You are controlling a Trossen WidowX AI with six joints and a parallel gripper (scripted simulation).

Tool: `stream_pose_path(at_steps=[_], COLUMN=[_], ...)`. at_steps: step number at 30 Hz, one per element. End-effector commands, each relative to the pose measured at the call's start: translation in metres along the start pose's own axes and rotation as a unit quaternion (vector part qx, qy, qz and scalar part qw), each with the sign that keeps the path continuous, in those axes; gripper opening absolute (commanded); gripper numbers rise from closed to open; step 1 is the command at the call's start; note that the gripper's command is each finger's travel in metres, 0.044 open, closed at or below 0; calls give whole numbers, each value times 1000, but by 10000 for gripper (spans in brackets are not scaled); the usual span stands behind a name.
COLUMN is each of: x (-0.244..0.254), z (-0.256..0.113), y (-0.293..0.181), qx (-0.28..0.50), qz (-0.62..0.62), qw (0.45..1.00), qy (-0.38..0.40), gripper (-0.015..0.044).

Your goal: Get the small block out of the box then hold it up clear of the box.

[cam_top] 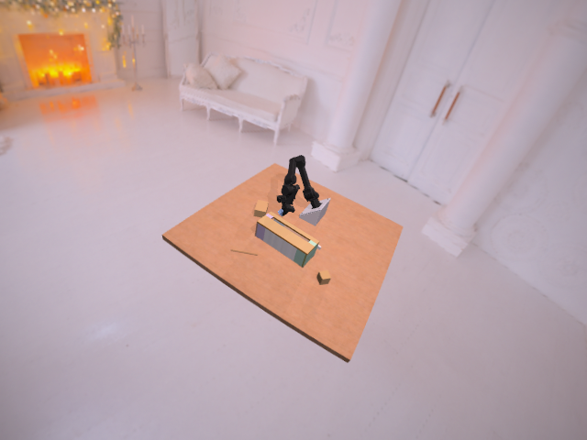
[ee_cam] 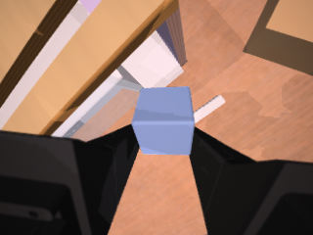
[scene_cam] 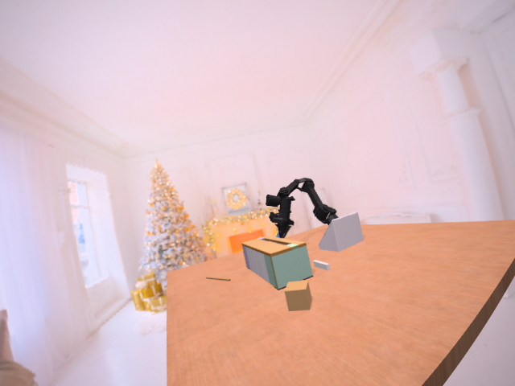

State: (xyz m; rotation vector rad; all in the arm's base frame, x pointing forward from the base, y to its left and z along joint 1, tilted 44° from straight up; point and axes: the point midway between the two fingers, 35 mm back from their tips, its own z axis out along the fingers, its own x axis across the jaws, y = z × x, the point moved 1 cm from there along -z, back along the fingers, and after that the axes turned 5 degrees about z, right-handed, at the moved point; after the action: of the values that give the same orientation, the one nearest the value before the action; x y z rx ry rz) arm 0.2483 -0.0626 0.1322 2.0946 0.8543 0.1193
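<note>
A small blue block (cam_top: 281,212) (ee_cam: 164,122) is between the fingertips of my gripper (ee_cam: 165,128), which is shut on it. They are outside the box, raised above the table beside its purple end. In the exterior view the fingertips are behind the box and the block is mostly hidden. The box (cam_top: 285,233) (scene_cam: 290,265) (ee_cam: 95,61) stands upright, with a wooden slotted top, a clear front, a purple end and a green end. In the wrist view a pale ramp (ee_cam: 151,63) shows at the purple end, close beyond the block.
A wooden block (cam_top: 260,208) (ee_cam: 293,24) stands near the purple end. Another wooden block (cam_top: 324,277) (scene_cam: 298,295) is near the green end. A thin stick (cam_top: 244,252) (scene_cam: 217,278) lies in front. White bars (scene_cam: 321,264) (ee_cam: 210,109) lie near the box. A grey wedge (cam_top: 315,213) (scene_cam: 343,232) stands by the arm's base.
</note>
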Motion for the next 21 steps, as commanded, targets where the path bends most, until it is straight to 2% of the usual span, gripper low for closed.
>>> stream_pose_path(at_steps=[1,11,21], x=[1,1,1], z=[-4,-12,-20], y=[0,-3,-6], qx=[-4,-7,-9], qz=[-89,-293,-485], qw=[996,956,874], qy=[-3,-12,-21], gripper=[0,0,0])
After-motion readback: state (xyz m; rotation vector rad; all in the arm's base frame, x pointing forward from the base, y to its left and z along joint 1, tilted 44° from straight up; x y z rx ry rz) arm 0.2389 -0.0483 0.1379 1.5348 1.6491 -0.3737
